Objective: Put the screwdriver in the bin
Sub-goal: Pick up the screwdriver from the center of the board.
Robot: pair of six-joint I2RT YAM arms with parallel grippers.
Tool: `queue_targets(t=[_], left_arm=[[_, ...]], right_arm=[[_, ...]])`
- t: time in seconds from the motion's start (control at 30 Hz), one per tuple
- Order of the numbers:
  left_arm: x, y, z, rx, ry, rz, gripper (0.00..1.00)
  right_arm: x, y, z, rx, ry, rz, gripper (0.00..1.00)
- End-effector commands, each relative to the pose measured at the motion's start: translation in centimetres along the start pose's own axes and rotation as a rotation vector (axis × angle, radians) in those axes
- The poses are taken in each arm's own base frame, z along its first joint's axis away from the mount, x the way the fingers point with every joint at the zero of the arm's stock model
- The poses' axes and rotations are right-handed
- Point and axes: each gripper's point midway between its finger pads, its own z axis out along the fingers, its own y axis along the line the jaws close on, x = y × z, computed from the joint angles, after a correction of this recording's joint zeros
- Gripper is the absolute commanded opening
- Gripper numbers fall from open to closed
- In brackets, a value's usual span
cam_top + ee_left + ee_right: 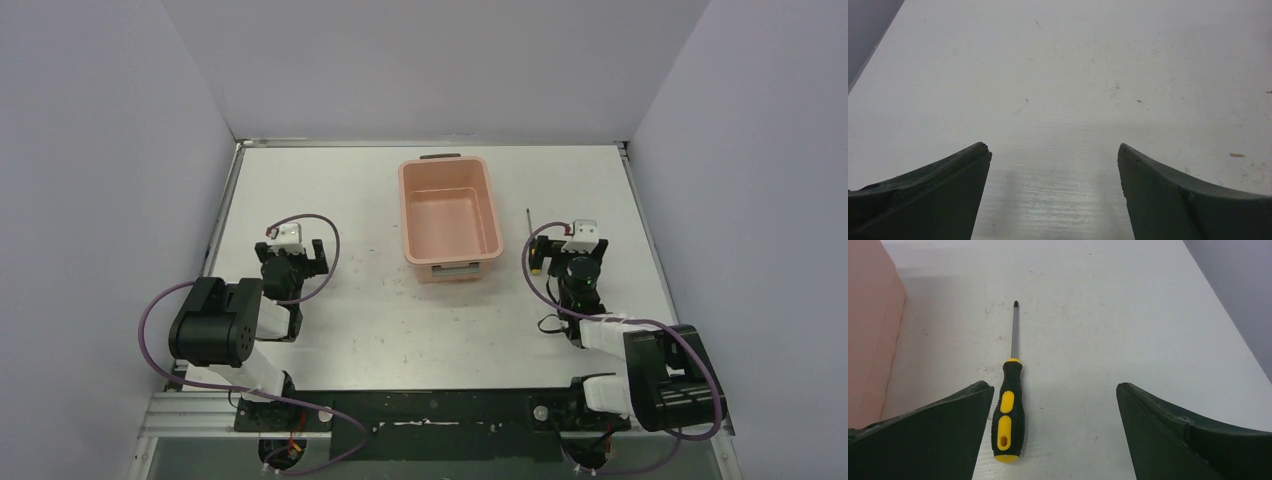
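- Now, the salmon-pink bin (450, 264) stands between our arms, apparently empty.
- Our right gripper (1054, 388) hangs spread wide, gripping nothing.
- The screwdriver (1011, 382) lies flat near its left jaw; we should sidestep left, centring the handle.

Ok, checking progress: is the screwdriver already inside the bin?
No, the screwdriver lies on the table outside the bin, by the open right gripper.

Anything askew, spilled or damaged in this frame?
Nothing stands out. The screwdriver lies flat on the table beside the upright, empty bin, just inside the open right tool; the table shows only light scuffs.
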Motion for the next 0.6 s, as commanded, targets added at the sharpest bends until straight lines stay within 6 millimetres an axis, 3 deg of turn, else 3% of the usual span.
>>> queue_targets(t=[0.0, 0.2, 0.33, 0.57], left_arm=[[-1.6, -0.2, 0.5, 0.008, -0.05, 0.002, 0.97], [-1.6, -0.2, 0.5, 0.008, -0.051, 0.003, 0.97], [-1.6, -0.2, 0.5, 0.008, -0.052, 0.002, 0.97], [-1.6, -0.2, 0.5, 0.008, -0.052, 0.002, 0.97]], right_arm=[[-3.4, 0.3, 0.9, -0.01, -0.035, 0.013, 1.0], [-4.8, 0.6, 2.2, 0.0, 0.061, 0.034, 1.0], [-6.8, 1.5, 3.1, -0.028, 0.15, 0.037, 1.0], [-9.2, 1.7, 3.5, 0.013, 0.421, 0.054, 1.0]])
